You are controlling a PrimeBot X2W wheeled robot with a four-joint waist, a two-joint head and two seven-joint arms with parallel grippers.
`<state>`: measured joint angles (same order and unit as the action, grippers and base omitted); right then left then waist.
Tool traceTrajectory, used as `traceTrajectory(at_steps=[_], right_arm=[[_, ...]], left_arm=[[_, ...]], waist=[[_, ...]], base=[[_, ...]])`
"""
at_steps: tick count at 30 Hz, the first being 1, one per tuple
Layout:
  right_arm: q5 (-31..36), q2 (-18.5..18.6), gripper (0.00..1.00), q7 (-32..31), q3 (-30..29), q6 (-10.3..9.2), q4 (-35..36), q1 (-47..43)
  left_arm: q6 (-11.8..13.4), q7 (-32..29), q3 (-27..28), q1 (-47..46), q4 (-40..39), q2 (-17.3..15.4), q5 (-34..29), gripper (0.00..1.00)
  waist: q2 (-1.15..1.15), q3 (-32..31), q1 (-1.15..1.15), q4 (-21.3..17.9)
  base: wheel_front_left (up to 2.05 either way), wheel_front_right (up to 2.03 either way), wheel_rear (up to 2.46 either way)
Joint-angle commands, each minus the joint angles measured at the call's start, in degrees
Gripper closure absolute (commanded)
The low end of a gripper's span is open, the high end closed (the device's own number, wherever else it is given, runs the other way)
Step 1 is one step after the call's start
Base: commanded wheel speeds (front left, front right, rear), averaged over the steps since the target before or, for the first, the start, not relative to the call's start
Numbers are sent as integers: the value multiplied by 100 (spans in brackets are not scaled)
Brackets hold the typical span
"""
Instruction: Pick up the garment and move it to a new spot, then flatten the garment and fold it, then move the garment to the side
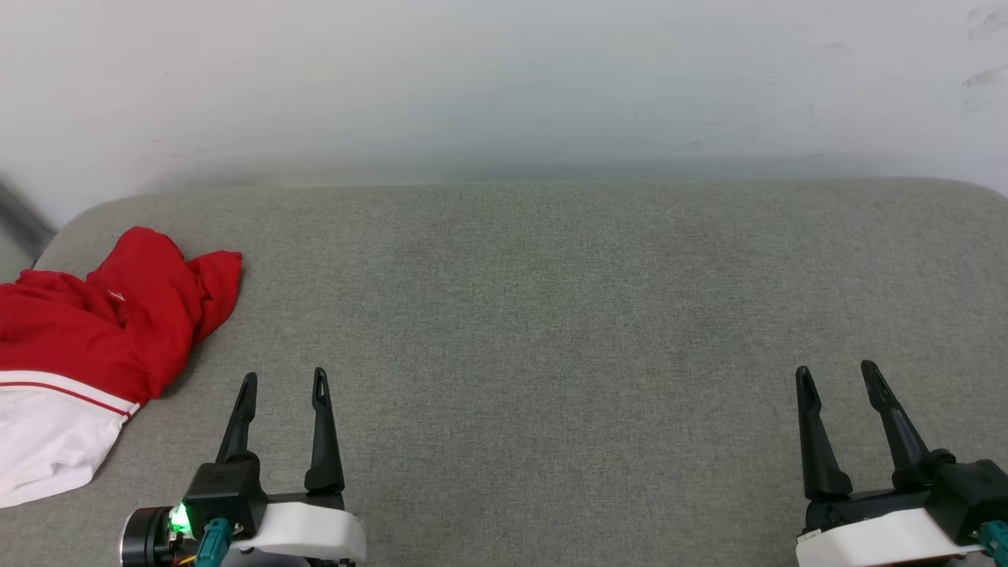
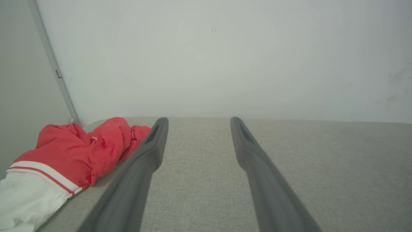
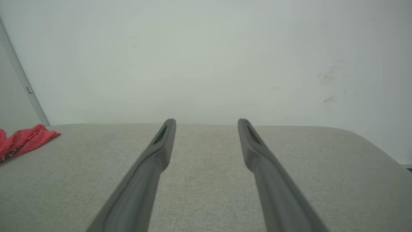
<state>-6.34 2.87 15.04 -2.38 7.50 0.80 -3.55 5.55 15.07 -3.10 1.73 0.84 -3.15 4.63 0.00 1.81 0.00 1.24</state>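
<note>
A crumpled red and white garment (image 1: 87, 339) lies at the far left edge of a grey surface (image 1: 551, 315), the left gripper (image 1: 283, 382) just beside it, fingers wide and empty, the right gripper (image 1: 836, 370) well apart, also wide and empty.

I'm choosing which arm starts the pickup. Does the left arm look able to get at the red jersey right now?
Probably yes. The red jersey lies bunched at the left end of the grey surface, just left of the open left gripper, not touching it, with nothing standing between them.
</note>
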Motion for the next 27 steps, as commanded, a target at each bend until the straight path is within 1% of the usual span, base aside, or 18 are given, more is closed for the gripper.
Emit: traceTrajectory(at_steps=[1, 9, 21, 27], right_arm=[[-41, 1, 0, 22, 6, -2, -15, -61], [-223, 1, 0, 21, -15, -2, -77, -57], [-237, 1, 0, 21, 4, -2, -112, -59], [-196, 1, 0, 21, 23, -2, -84, -70]], left_arm=[[-21, 16, 20, 21, 14, 7, -8, 0], [-135, 16, 97, 22, 76, 26, 61, 0], [-110, 16, 55, -7, 111, 28, 140, 0], [-112, 16, 74, -56, 133, 27, 158, 0]], waist=[[0, 1, 0, 0], [0, 12, 0, -2], [0, 17, 0, 24], [0, 33, 0, 150]], base=[[0, 0, 0], [0, 0, 0], [0, 0, 0], [0, 0, 0]])
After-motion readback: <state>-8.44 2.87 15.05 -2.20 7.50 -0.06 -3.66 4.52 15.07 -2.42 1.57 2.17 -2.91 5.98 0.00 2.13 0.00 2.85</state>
